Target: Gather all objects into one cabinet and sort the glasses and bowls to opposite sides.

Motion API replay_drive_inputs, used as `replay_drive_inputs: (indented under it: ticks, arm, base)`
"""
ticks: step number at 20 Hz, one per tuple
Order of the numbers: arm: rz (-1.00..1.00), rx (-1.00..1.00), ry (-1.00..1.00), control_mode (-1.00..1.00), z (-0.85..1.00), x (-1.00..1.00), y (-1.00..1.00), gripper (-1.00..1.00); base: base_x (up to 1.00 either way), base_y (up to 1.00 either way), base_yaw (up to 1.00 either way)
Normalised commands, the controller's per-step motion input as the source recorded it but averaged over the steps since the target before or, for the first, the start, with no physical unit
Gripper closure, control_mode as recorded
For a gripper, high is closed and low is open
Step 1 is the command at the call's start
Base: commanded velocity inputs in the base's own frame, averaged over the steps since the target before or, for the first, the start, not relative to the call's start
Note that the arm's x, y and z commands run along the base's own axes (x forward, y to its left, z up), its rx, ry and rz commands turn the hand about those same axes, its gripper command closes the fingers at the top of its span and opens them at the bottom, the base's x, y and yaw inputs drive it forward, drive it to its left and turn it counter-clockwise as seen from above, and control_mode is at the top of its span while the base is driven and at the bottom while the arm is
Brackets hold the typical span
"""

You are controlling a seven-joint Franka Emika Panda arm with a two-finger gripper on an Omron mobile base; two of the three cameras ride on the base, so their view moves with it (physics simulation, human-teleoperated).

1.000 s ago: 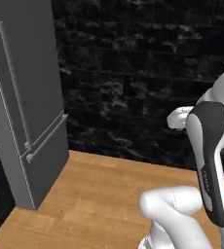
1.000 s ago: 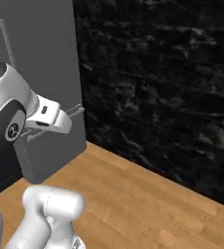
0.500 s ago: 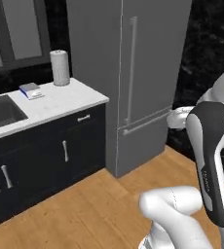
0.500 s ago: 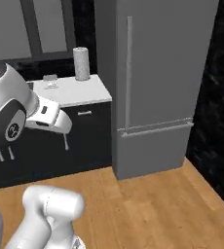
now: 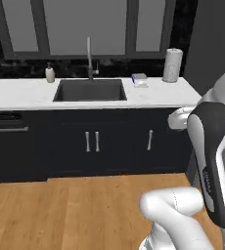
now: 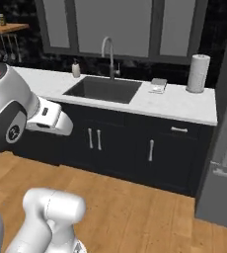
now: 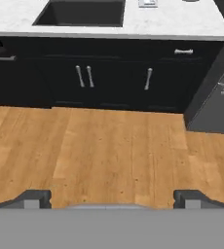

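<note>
My gripper [image 7: 113, 199] is open wide, its two dark fingertips [image 7: 33, 198] far apart with nothing between them. It hangs above the wooden floor [image 7: 109, 146] and faces the black base cabinets [image 7: 114, 78] under the sink. The glasses, the bowls and the other objects are out of view. A window with grey panes is above the counter; I cannot tell whether one of the base cabinets is the task's cabinet.
A white counter [image 5: 21, 95] holds a dark sink [image 5: 90, 90] with a faucet [image 5: 89, 56], a soap bottle [image 5: 50, 73], a small box [image 5: 140, 79] and a paper towel roll [image 5: 172, 65]. A grey fridge [image 6: 224, 173] stands to the right. A dishwasher front [image 5: 7, 146] is at the left.
The whole picture has swept sideways as the base turned: from the black wall and the fridge to the sink counter. The gripper stays open.
</note>
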Motion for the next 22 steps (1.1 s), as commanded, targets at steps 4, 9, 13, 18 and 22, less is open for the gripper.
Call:
replay_drive_inputs:
  ticks: [4, 9, 13, 18, 22]
  arm:
    - [0.0, 0.0, 0.0, 1.0, 0.0, 0.0, 0.0, -1.0]
    - [0.0, 0.0, 0.0, 1.0, 0.0, 0.0, 0.0, -1.0]
    - [0.0, 0.0, 0.0, 1.0, 0.0, 0.0, 0.0, -1.0]
    - [0.0, 0.0, 0.0, 1.0, 0.0, 0.0, 0.0, -1.0]
    - [0.0, 0.0, 0.0, 1.0, 0.0, 0.0, 0.0, -1.0]
  base:
    - [0.13, 0.0, 0.99]
    - [0.35, 0.0, 0.95]
    - [0.49, -0.1, 0.88]
    - [0.54, -0.46, 0.6]
    - [0.52, -0.43, 0.4]
